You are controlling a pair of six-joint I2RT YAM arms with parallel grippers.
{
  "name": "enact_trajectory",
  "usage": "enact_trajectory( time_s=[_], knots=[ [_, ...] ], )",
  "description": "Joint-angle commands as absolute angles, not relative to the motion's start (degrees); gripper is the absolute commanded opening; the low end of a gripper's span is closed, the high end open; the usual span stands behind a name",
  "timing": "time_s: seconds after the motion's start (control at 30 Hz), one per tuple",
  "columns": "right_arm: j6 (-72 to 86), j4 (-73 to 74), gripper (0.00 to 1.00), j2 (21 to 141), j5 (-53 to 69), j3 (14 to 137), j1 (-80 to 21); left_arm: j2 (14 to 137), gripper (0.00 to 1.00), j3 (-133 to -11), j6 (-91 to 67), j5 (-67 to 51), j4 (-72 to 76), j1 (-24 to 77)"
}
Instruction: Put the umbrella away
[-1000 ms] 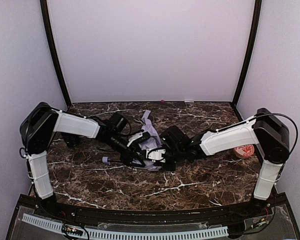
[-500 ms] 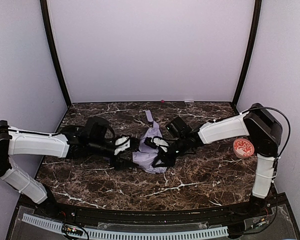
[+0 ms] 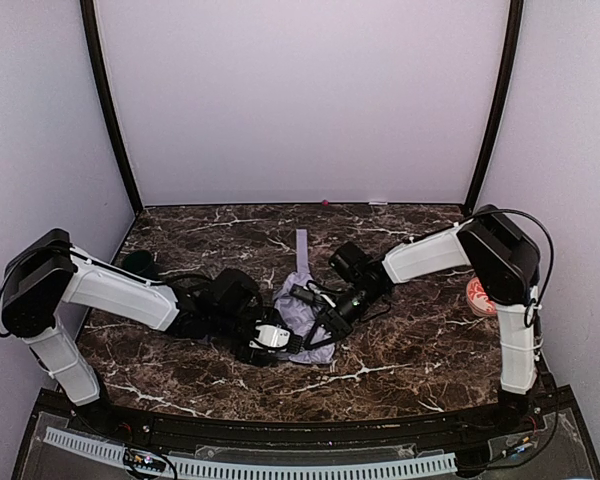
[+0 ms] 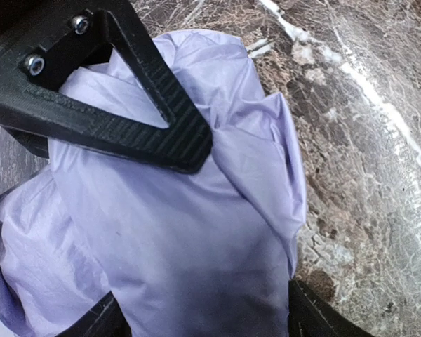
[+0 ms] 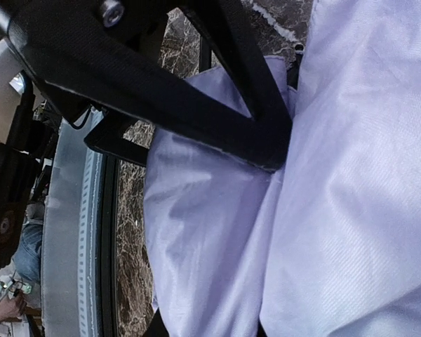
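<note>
Dark brown marble-look tabletop (image 3: 410,365) veined in white, boxed in by plain, matte, pale lavender walls.

Nearest the camera, well in front of the umbrella (image 3: 298,300), a white ribbed rail (image 3: 250,466) runs along the table edge. The left gripper (image 3: 280,338) meets the umbrella's near-left side, its angular black fingers spread wide astride a soft bulge of fabric without clamping it. The right gripper (image 3: 318,312) reaches in from the umbrella's right, fingers nearly together and pinching a fold. The umbrella lies mid-table as a crumpled, thin, smooth lavender-white heap. A flat strap (image 3: 301,246) points away behind it. A red-and-white disc (image 3: 477,292) sits far right, half hidden by the right arm.
</note>
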State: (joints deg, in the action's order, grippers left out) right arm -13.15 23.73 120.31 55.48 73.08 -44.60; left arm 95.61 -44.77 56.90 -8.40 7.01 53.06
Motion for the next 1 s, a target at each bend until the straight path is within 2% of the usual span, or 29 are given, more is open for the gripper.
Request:
enact_trajectory(
  time_s=[0.0,0.13,0.2,0.23,0.4,0.57,0.67,0.83,0.97],
  knots=[
    [-15.58,34.25,0.12,124.25,51.53,71.90,-43.26,97.11,0.74,-45.59,56.42,-5.04,1.54,53.06],
    [-13.16,32.33,0.30,123.06,52.13,73.57,-41.46,99.44,0.58,-48.52,52.76,-7.03,-4.17,53.09],
    [-11.19,30.20,0.36,121.44,51.76,73.73,-40.43,100.80,0.39,-50.56,50.92,-8.54,-7.42,53.09],
    [-10.14,29.12,0.41,120.59,51.18,73.70,-39.92,101.58,0.33,-51.47,50.08,-9.26,-8.91,53.09],
    [-6.47,24.98,0.52,113.47,46.43,71.65,-36.64,105.58,0.16,-56.09,47.05,-12.21,-18.13,53.09],
    [-5.70,20.53,0.55,102.83,35.94,66.86,-35.15,109.49,0.07,-61.76,43.18,-20.41,-26.17,51.31],
    [-8.54,15.25,0.57,94.70,28.84,60.29,-36.86,112.86,0.06,-67.19,39.30,-26.13,-31.27,49.21],
    [-24.53,2.63,0.61,80.13,15.68,45.42,-49.22,116.67,0.05,-71.42,37.57,-32.90,-37.50,47.07],
    [-33.43,-6.01,0.69,77.67,6.64,38.55,-57.93,119.55,0.04,-75.00,36.96,-36.73,-42.41,46.34]
  ],
)
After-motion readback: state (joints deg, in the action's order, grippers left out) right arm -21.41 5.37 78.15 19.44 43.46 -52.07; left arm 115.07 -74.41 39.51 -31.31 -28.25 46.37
